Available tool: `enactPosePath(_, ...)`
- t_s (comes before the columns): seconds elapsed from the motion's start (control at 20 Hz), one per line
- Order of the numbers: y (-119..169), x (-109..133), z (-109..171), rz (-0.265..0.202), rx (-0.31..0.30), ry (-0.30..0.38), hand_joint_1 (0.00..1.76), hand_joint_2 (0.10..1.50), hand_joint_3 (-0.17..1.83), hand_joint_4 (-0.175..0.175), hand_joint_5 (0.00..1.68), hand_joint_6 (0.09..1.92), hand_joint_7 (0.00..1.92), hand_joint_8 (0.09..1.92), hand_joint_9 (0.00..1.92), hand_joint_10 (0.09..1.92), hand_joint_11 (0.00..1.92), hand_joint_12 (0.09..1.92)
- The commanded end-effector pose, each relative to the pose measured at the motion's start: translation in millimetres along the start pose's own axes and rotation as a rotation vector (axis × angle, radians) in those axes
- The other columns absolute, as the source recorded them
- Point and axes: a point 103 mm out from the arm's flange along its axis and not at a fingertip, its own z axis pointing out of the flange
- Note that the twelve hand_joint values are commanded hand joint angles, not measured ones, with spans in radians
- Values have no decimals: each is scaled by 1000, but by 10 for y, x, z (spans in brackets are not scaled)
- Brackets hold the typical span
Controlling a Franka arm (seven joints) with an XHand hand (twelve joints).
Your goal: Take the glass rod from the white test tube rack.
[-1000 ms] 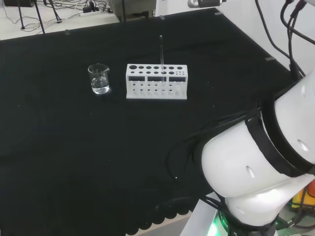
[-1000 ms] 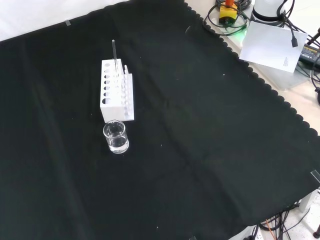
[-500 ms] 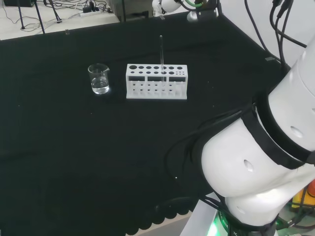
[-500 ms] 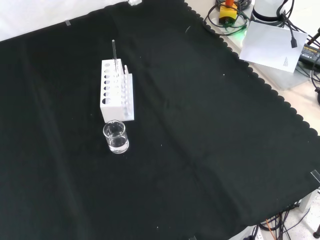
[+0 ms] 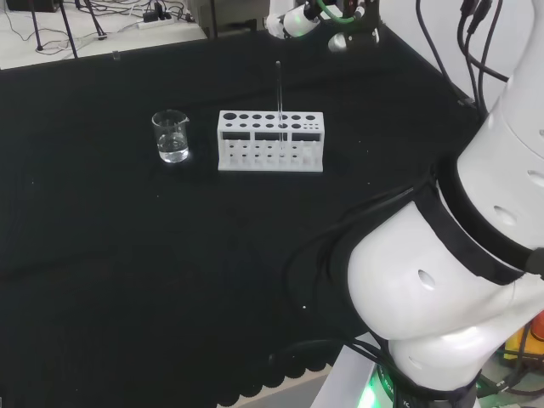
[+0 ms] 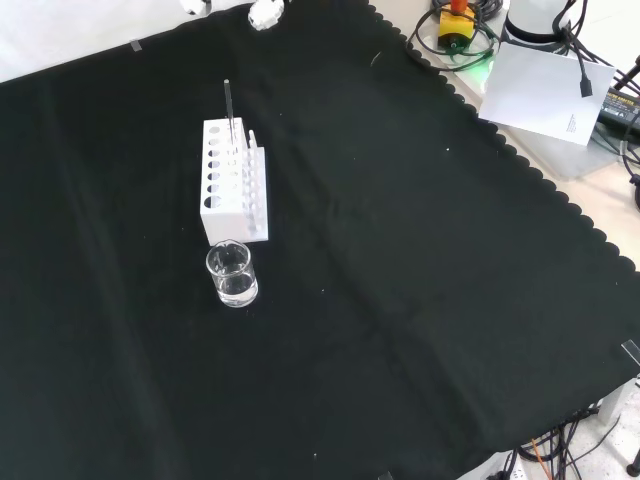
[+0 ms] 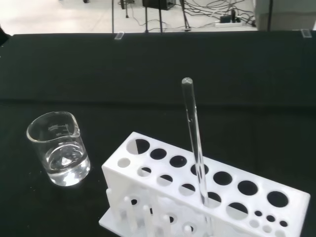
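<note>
A thin clear glass rod stands upright in a hole of the white test tube rack near the middle of the black cloth. In the front view the rod rises from the far end of the rack. Close up, the wrist view shows the rod with its rounded tip well above the rack. The hand hangs high beyond the rack at the head view's upper edge, apart from the rod. White parts of the hand also enter at the front view's top.
A small glass beaker with a little clear liquid stands left of the rack in the head view, and nearer than the rack in the front view. The arm's white links bulk at the head view's right.
The hand has come into the head and front views from the top, moving toward the rack. The arm's links have shifted. Rod, rack and beaker have not moved.
</note>
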Motion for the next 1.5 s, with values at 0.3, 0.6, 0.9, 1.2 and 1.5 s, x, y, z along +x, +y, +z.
enactPosePath(0.3, 313, -107, 677, 4, 111, -5, 608, 923, 548, -175, 450, 130, 516, 862, 736, 802, 403, 1369)
enactPosePath(0.6, 374, -63, 858, 10, 150, -34, 608, 934, 534, -175, 451, 209, 582, 846, 831, 787, 461, 1339)
enactPosePath(0.9, 405, -90, 1007, 12, 177, -56, 632, 937, 532, -175, 401, 637, 754, 838, 1034, 816, 766, 1251)
enactPosePath(1.2, 419, -115, 995, 6, 164, -78, 725, 926, 542, -175, 506, 840, 945, 844, 1269, 957, 1081, 1179)
enactPosePath(1.5, 431, -114, 1001, -6, 143, -96, 866, 911, 567, -175, 624, 911, 1064, 858, 1427, 964, 1329, 1052)
